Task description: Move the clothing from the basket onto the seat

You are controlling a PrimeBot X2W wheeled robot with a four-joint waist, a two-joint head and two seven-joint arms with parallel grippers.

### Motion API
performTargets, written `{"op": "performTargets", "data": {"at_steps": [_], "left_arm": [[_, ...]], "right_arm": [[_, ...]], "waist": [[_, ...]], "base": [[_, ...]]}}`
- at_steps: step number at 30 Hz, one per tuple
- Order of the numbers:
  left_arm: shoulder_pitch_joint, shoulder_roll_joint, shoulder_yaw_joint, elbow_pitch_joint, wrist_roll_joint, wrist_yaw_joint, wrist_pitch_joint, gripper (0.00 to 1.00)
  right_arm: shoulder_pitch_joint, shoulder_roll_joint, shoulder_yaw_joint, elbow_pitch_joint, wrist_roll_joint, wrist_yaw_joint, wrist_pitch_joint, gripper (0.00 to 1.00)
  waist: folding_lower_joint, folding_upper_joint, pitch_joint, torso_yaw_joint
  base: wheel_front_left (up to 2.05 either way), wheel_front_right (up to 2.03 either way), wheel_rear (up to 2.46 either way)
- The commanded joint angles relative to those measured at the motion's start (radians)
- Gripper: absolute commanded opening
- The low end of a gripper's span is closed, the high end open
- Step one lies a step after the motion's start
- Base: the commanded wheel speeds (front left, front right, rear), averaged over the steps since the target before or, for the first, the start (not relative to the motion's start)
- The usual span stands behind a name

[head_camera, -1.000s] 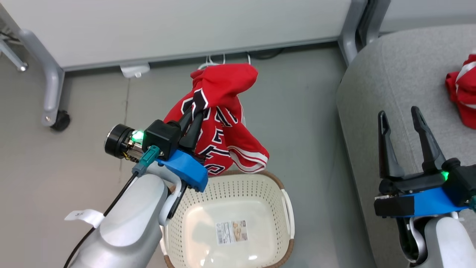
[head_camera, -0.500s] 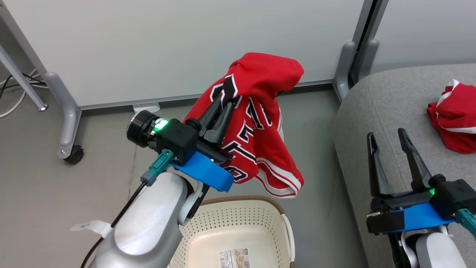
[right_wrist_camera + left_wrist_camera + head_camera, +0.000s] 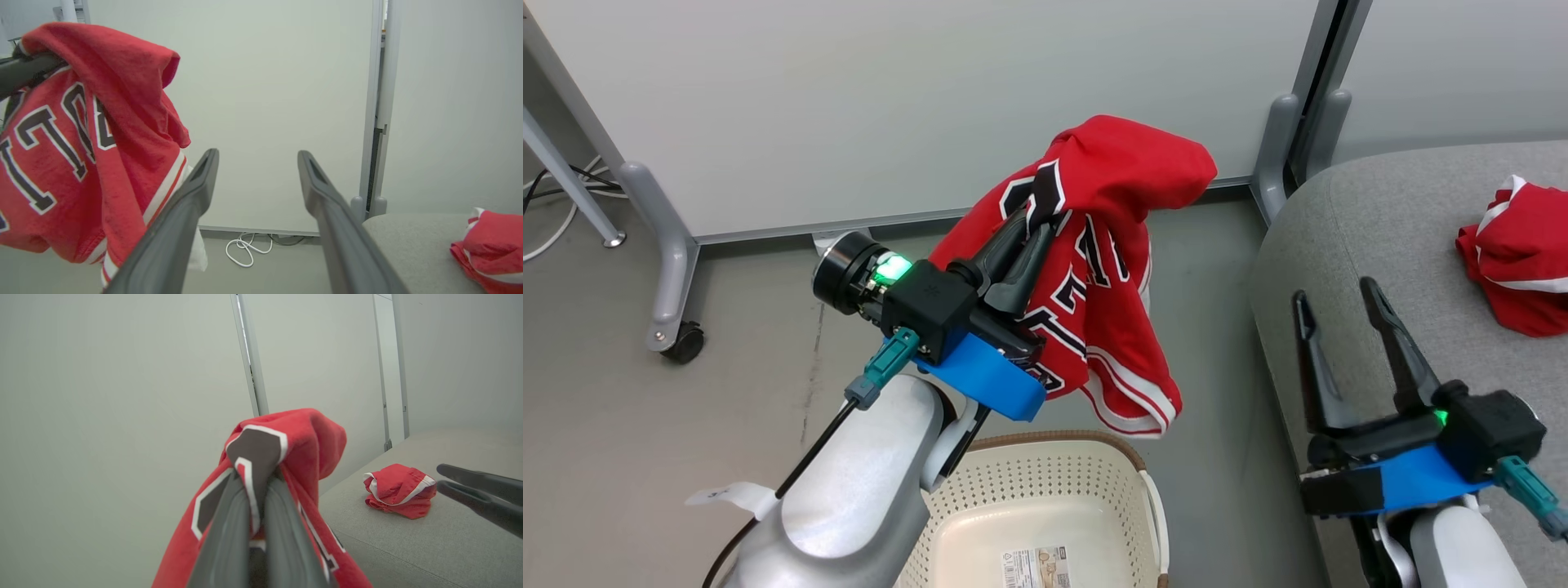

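While left tool (image 3: 1036, 224) clamps clothing (image 3: 1123, 175), head view reveals the basket (image 3: 1058, 439).

My left gripper (image 3: 1042, 224) is clamped on a red basketball jersey (image 3: 1123, 171), which hangs clear of the cream perforated laundry basket (image 3: 1045, 482) below. My right gripper (image 3: 1333, 292), fingers spread and empty, hovers at the edge of the grey seat (image 3: 1388, 220), where a second red jersey (image 3: 1515, 261) lies crumpled.

held jersey (image 3: 1131, 175): red, white trim, black-and-white lettering
second jersey (image 3: 1521, 263): red, white stripe
basket (image 3: 1045, 483): cream, perforated, brown rim
seat (image 3: 1380, 237): light grey weave
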Motion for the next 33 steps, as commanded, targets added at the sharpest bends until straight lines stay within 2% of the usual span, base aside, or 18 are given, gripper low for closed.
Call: {"op": "performTargets", "data": {"at_steps": [1,7,13,30,31,33], "left_arm": [[-0.009,0.001,0.007,0.001,0.006,-0.003,-0.005,0.0],[-0.017,-0.008,0.009,-0.002,0.015,-0.007,-0.005,0.0],[-0.024,-0.023,0.0,-0.008,0.024,-0.011,-0.005,0.0],[-0.029,-0.058,-0.073,-0.031,0.032,-0.022,-0.005,0.0],[-0.03,-0.059,-0.076,-0.033,0.032,-0.022,-0.005,0.0],[-0.03,-0.061,-0.08,-0.037,0.03,-0.023,-0.005,0.0]], "right_arm": [[-0.024,-0.013,0.027,-0.011,-0.005,0.001,-0.004,1.0],[-0.09,-0.051,0.173,-0.024,0.012,0.001,-0.004,1.0],[-0.178,-0.08,0.303,0.029,0.033,0.001,-0.004,1.0],[-0.366,-0.063,0.46,0.333,0.093,0.001,-0.004,1.0],[-0.373,-0.058,0.461,0.343,0.104,0.001,-0.004,0.62],[-0.381,-0.052,0.464,0.362,0.119,0.001,-0.004,0.0]], "waist": [[0.0001,-0.0001,0.002,0.0],[0.0001,-0.0001,0.012,0.008],[0.0001,-0.0001,0.024,0.027],[0.0001,-0.0001,0.037,0.089],[0.0001,-0.0001,0.037,0.091],[0.0001,-0.0001,0.038,0.096]], "base": [[0.0,0.0,0.0],[0.0,0.0,0.0],[0.0,0.0,0.0],[0.0,0.0,0.0],[0.0,0.0,0.0],[0.0,0.0,0.0]]}}
